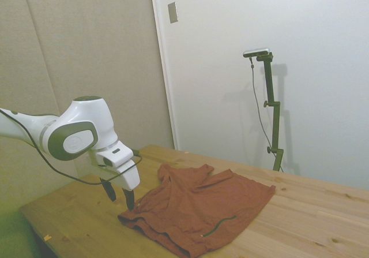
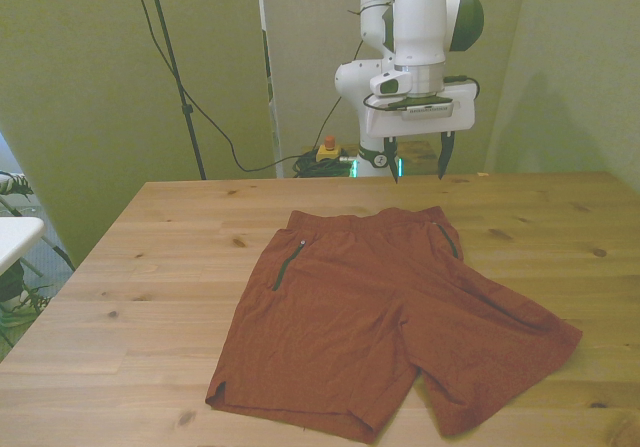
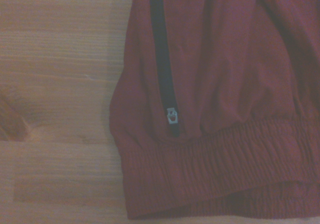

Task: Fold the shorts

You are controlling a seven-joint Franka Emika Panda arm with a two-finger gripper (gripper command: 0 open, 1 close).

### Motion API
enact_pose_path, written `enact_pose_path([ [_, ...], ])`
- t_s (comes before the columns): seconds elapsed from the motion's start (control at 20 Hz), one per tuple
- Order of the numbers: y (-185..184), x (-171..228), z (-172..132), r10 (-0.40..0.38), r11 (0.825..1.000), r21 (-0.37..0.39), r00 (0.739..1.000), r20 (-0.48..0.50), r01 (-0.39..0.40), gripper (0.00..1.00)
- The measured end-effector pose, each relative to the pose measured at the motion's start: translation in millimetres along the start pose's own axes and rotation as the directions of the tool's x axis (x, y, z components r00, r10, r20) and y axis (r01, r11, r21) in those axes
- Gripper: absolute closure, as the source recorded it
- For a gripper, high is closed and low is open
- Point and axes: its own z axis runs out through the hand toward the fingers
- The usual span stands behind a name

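The shorts (image 2: 385, 312) lie spread flat on the bench (image 2: 150, 257), ready for folding; the end effector (image 2: 418, 160) hovers open above the waistband, empty, probably lining up a grasp.

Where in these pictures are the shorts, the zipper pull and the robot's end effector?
shorts (image 2: 380, 317): front view, middle of the fabric.
zipper pull (image 3: 172, 116): wrist view, small metal tab ending the dark zipper line.
end effector (image 2: 417, 157): front view, midway between its open fingertips.
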Motion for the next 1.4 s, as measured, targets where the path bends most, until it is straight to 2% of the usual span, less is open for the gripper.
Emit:
enact_pose_path([
  [0.1,0,1,0,0.000,1.000,-0.013,1.000,-0.012,0.000,0.00],
  [0.2,-8,-5,1,-0.042,0.997,-0.075,0.997,-0.068,0.037,0.00],
  [0.3,-29,-22,2,-0.102,0.986,-0.143,0.985,-0.138,0.082,0.00],
  [0.4,-51,-47,6,-0.163,0.971,-0.209,0.963,-0.215,0.118,0.00],
  [0.55,-74,-83,22,-0.259,0.936,-0.316,0.912,-0.317,0.156,0.00],
  [0.7,-84,-102,47,-0.344,0.887,-0.434,0.853,-0.392,0.158,0.00],
  [0.85,-94,-109,62,-0.394,0.848,-0.507,0.825,-0.406,0.156,0.00],
  [1.05,-106,-115,77,-0.441,0.806,-0.569,0.808,-0.391,0.164,0.00],
  [1.35,-120,-106,97,-0.436,0.796,-0.582,0.823,-0.365,0.164,0.00],
  [1.4,-119,-103,99,-0.437,0.790,-0.592,0.824,-0.362,0.159,0.00],
])
